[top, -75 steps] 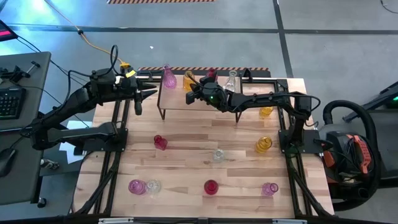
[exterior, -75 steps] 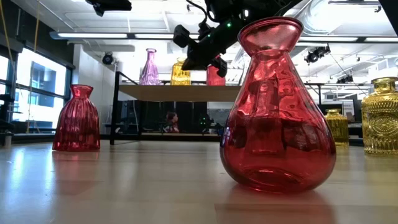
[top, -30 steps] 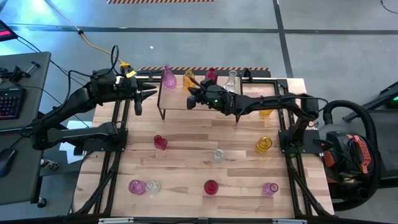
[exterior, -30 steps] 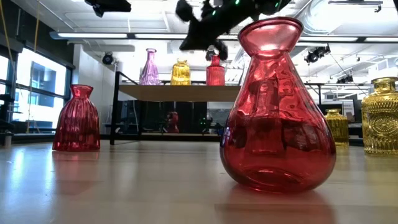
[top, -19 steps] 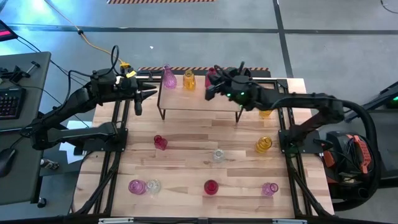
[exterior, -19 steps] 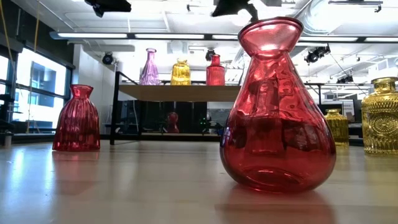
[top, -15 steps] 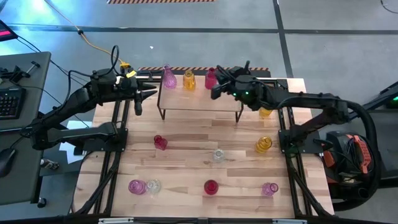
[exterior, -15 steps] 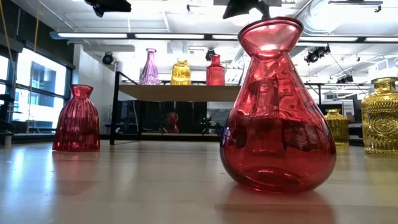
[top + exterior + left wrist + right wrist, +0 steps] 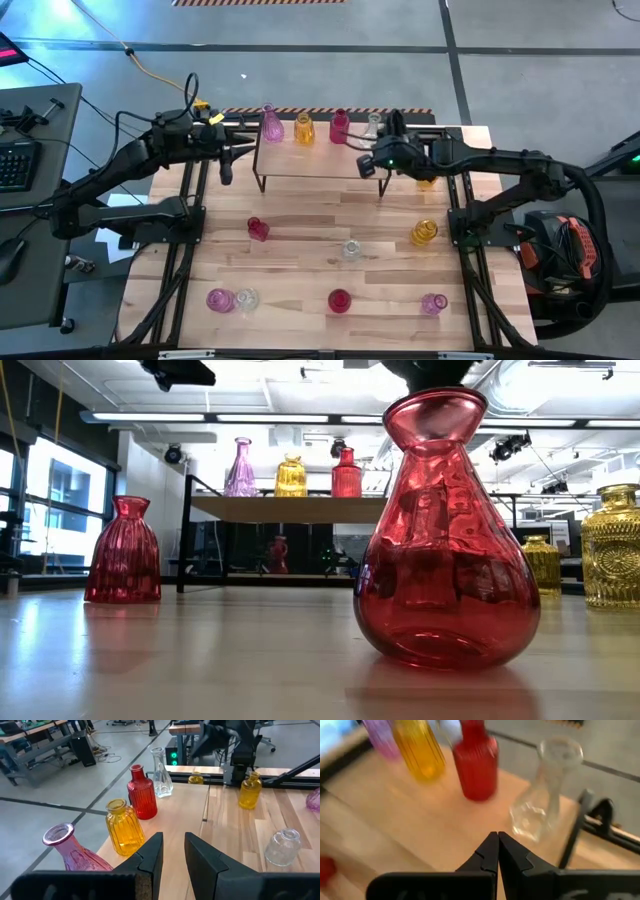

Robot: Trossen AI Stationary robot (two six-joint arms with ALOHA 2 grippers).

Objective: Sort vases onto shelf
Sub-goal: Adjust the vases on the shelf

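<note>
both arms are dark, near-black, built of slim tubular links joined by bulkier rounded joints, with black cables looping along them. the left arm (image 9: 120,175) carries a small yellow tag near its wrist. the right arm (image 9: 480,160) shows a small green light by its wrist. the left gripper (image 9: 172,851) and right gripper (image 9: 497,851) have black, angular, tapering fingers.
</note>
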